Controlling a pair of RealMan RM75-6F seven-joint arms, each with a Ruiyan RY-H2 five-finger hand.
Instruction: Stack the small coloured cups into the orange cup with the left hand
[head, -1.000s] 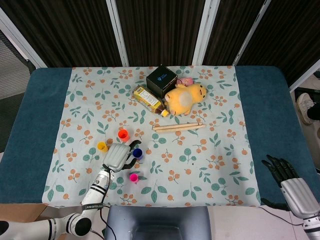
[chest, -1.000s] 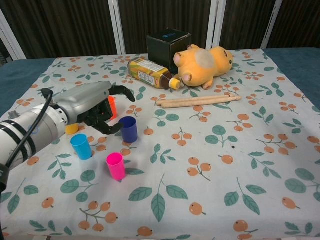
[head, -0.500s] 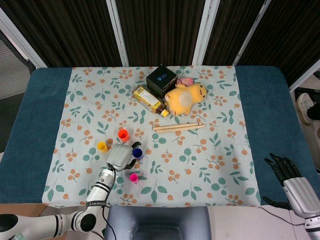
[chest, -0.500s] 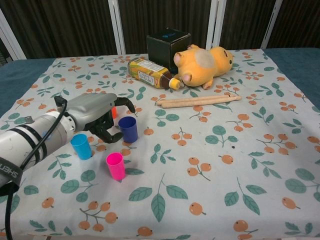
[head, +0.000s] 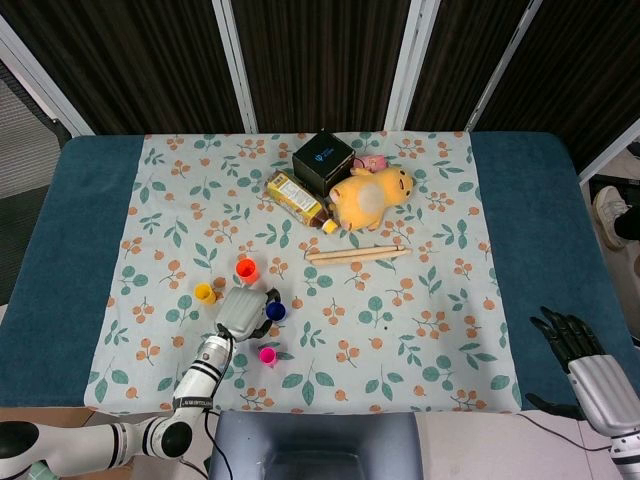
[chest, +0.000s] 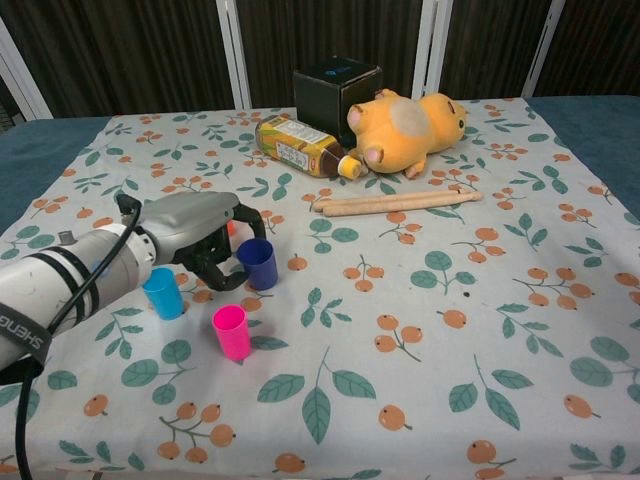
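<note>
Writing first: the black box (chest: 337, 86) at the back of the table carries a small blue logo on its top, too small to read. The tea bottle (chest: 300, 146) lying on its side beside it has a yellow and brown label with print that cannot be made out. On the left forearm a strip of white lettering shows at the frame edge in the chest view, only partly legible.

Down to the cups. The left hand (chest: 197, 235) sits low over the cloth, fingers (chest: 222, 272) curled round toward the dark blue cup (chest: 258, 263), which stands upright right at the fingertips. Whether they actually clamp it or only touch it cannot be told from either view. The orange cup (head: 246, 268) stands upright just behind the hand; in the chest view only a sliver of it peeks past the knuckles. The yellow cup (head: 204, 293) is off to the hand's outer side, the light blue cup (chest: 163, 292) stands beside the wrist, and the pink cup (chest: 231, 332) is nearest the robot, apart from the others.

The right hand (head: 572, 342) rests off at the blue table edge, fingers spread and holding nothing.

The yellow plush toy (chest: 408, 130) lies behind the wooden stick (chest: 396, 203).
</note>
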